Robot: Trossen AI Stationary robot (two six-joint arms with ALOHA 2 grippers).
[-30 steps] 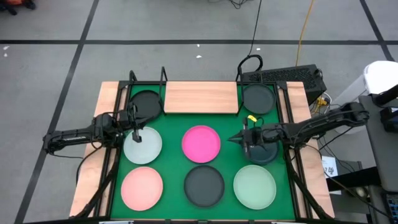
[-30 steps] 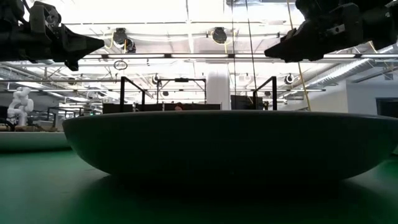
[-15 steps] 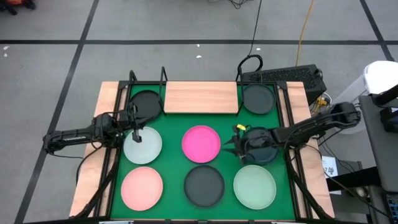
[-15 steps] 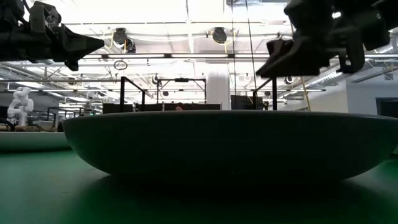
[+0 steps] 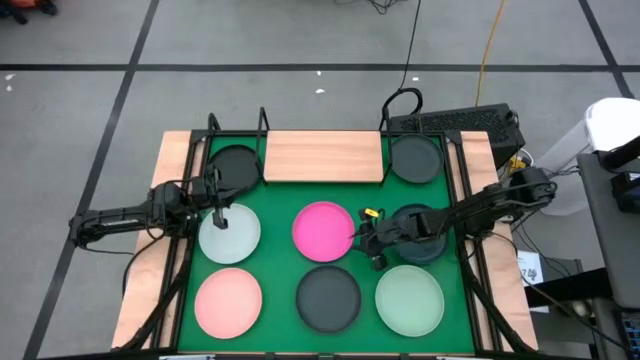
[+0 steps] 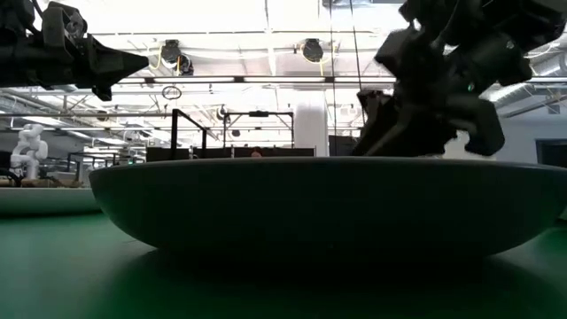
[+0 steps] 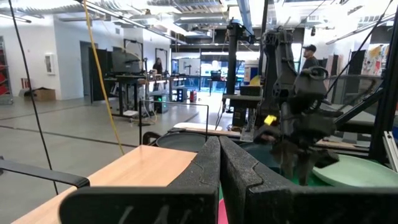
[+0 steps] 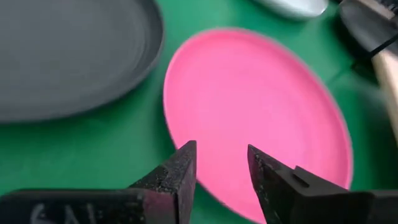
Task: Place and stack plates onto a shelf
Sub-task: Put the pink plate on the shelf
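right gripper (image 5: 368, 240) jaws are apart right at the round hot pink plate (image 5: 323, 228) rim, so i'd straddle the edge squarely before clamping.

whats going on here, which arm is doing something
The right gripper is open and reaching toward the near edge of the hot pink plate in the middle of the green mat, holding nothing. The left gripper is shut and hovers over the whitish plate. The shelf has no plates on it.
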